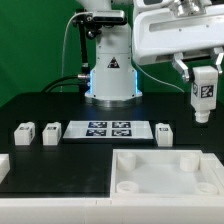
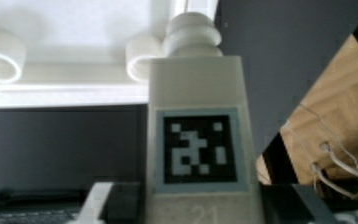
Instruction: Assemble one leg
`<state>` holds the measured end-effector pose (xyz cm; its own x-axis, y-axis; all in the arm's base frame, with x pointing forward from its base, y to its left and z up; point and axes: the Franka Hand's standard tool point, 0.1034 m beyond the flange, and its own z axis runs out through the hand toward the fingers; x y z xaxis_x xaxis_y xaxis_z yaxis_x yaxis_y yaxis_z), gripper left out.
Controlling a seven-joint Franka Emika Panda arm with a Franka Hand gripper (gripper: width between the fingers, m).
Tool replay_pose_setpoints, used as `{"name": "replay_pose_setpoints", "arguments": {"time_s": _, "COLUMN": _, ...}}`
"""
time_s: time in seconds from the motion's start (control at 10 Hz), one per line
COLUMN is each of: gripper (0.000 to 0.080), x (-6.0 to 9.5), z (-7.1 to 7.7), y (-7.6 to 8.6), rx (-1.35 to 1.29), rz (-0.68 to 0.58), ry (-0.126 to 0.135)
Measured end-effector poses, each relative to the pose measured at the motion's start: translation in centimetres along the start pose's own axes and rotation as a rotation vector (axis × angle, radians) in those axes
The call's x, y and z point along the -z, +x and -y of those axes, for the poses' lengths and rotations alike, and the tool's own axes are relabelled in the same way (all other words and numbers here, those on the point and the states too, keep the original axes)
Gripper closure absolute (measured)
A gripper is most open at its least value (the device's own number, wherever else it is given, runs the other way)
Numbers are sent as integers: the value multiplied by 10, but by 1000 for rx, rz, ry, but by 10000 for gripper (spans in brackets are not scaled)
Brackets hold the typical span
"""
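Note:
My gripper (image 1: 202,76) is shut on a leg (image 1: 205,97), a small white block with a black-and-white tag, and holds it upright in the air at the exterior view's right, high above the table. In the wrist view the leg (image 2: 197,110) fills the middle with its tag facing the camera and a round peg at its far end. My gripper (image 2: 202,207) clamps its near end between the fingers (image 2: 130,203). Three more legs lie on the table: two at the exterior view's left (image 1: 22,133) (image 1: 50,131) and one at the right (image 1: 163,132).
The marker board (image 1: 108,130) lies mid-table between the loose legs. A large white tray-like part (image 1: 150,160) with a raised rim lies at the front and also shows in the wrist view (image 2: 69,70). Another white part (image 1: 3,166) sits at the front left edge. The robot base (image 1: 110,80) stands behind.

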<state>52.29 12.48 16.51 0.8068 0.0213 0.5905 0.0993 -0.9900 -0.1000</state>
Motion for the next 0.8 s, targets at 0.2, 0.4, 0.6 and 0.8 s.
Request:
{"name": "replay_pose_setpoints", "arguments": {"time_s": 0.2, "gripper": 508, "x": -3, "z": -5, "y": -1, "rx": 27, "rz": 24, "ry": -6}}
{"name": "replay_pose_setpoints", "arguments": {"time_s": 0.4, "gripper": 508, "x": -15, "z": -35, "y": 35, "rx": 88, "rz": 11, "ry": -40}}
{"name": "replay_pose_setpoints", "arguments": {"time_s": 0.6, "gripper": 508, "x": -33, "z": -45, "y": 71, "rx": 65, "rz": -21, "ry": -42}}
{"name": "replay_pose_setpoints", "arguments": {"time_s": 0.8, "gripper": 508, "x": -42, "z": -48, "y": 68, "rx": 61, "rz": -22, "ry": -42}}
